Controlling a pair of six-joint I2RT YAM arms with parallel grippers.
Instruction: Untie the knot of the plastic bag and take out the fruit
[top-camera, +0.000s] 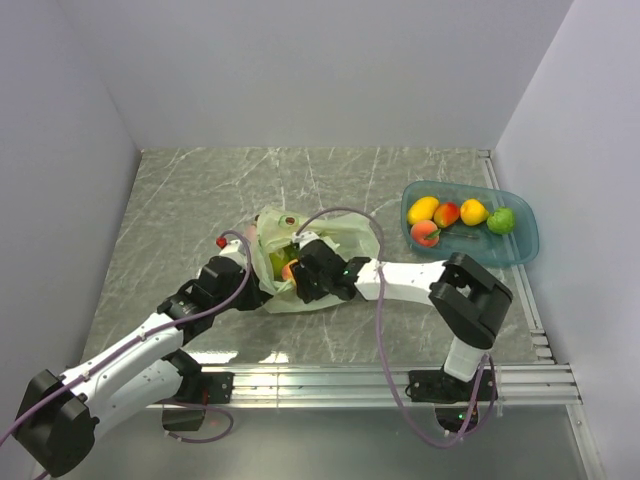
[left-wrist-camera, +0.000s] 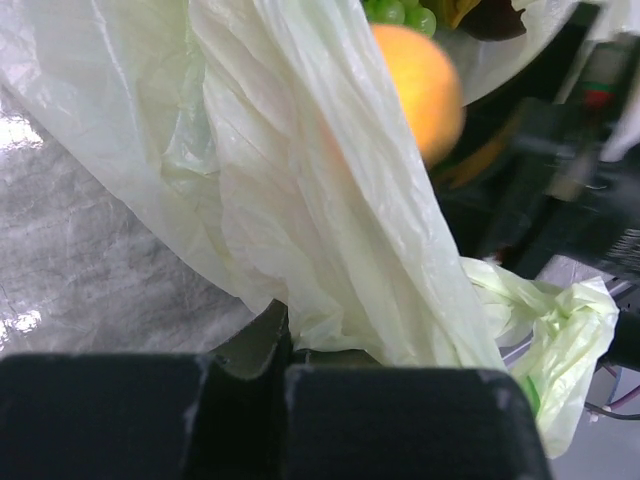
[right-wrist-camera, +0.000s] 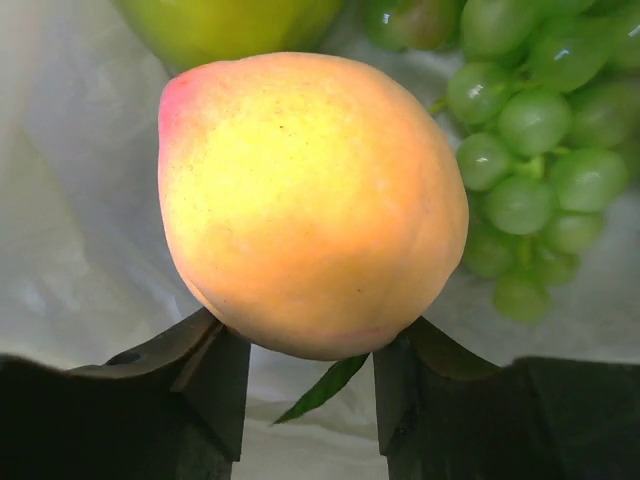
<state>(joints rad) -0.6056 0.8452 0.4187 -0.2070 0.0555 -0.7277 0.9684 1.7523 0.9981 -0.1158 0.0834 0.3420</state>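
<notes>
While my left claw (left-wrist-camera: 287, 345) is clamped on the bag (left-wrist-camera: 300, 200), my right claw (right-wrist-camera: 300, 360) grips a peach (right-wrist-camera: 310, 200) beside the grapes (right-wrist-camera: 530, 180) inside.

Tally for you: 1 plastic bag (top-camera: 268, 228), 1 blue tray (top-camera: 520, 250).
In the tray you have 5 loose fruits (top-camera: 473, 211); at the bag you can count 1 peach (right-wrist-camera: 310, 200), 1 bunch of green grapes (right-wrist-camera: 530, 170) and 1 yellow-green fruit (right-wrist-camera: 230, 25), partly out of frame.
</notes>
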